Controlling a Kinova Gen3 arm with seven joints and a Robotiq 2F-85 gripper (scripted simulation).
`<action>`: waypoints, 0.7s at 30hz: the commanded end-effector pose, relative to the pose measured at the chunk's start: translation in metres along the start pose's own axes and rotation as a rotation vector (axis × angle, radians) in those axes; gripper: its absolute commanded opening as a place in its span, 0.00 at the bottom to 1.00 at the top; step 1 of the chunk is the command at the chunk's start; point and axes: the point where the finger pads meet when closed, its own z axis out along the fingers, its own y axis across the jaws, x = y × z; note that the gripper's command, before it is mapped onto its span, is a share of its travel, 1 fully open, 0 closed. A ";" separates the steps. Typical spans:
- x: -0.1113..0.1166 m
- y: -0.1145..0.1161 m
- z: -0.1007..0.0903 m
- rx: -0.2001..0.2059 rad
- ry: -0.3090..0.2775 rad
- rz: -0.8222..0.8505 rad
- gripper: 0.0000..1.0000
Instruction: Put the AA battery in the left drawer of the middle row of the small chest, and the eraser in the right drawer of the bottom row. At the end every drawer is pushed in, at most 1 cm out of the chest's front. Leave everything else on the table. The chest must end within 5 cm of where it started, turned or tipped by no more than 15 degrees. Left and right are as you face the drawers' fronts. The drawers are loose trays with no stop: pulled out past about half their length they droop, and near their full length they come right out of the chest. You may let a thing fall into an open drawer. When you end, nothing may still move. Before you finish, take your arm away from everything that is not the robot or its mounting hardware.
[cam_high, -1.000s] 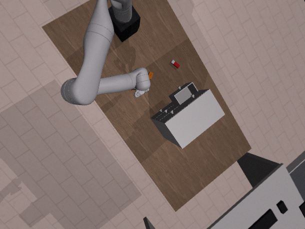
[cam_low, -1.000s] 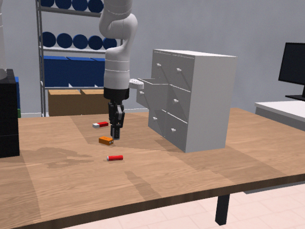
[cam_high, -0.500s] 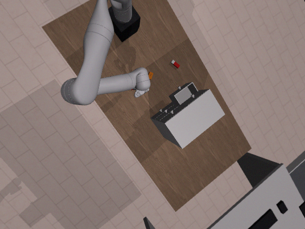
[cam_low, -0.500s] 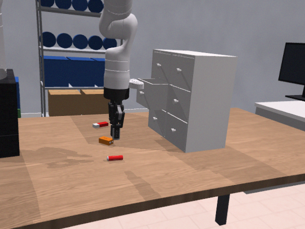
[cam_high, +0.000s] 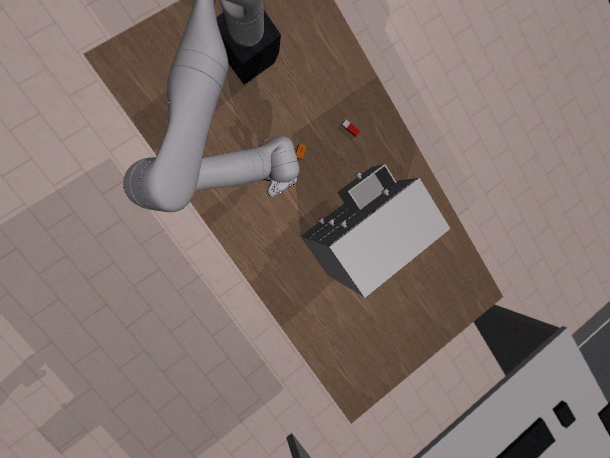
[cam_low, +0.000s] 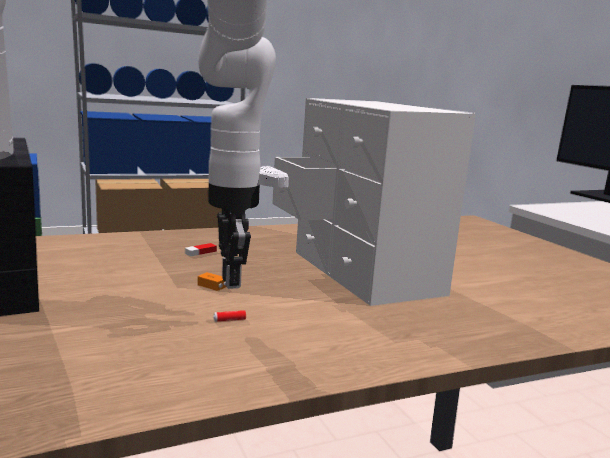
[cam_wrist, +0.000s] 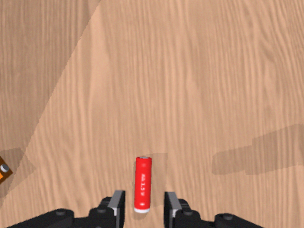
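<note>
Around the chest (cam_high: 390, 237) (cam_low: 417, 200), whose pale faces look smooth and matt, the tabletop (cam_high: 400, 345) (cam_low: 165, 380) (cam_wrist: 210, 90) shows streaky brown wood grain. In front of the chest, the battery (cam_low: 230, 315) (cam_wrist: 143, 184) has a smooth red casing, and the arm (cam_high: 192, 115) (cam_low: 235, 145) a smooth, plastic-looking pale shell. Behind the chest, the wall (cam_low: 400, 55) looks matt.

On the brown wooden counter (cam_high: 400, 320) (cam_low: 150, 385) (cam_wrist: 200, 75): one red AA battery (cam_low: 231, 315) (cam_wrist: 143, 183), one orange block-shaped battery (cam_high: 301, 151) (cam_low: 210, 281) (cam_wrist: 4, 170), one red-and-white eraser (cam_high: 351, 128) (cam_low: 201, 249); one grey-white box-shaped chest (cam_high: 390, 237) (cam_low: 420, 200) bore six drawers.
</note>
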 end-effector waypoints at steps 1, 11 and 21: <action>-0.001 -0.002 0.004 0.004 -0.003 0.000 0.29; -0.001 -0.002 0.029 0.004 -0.003 0.000 0.29; 0.000 -0.002 0.039 0.004 -0.003 0.000 0.29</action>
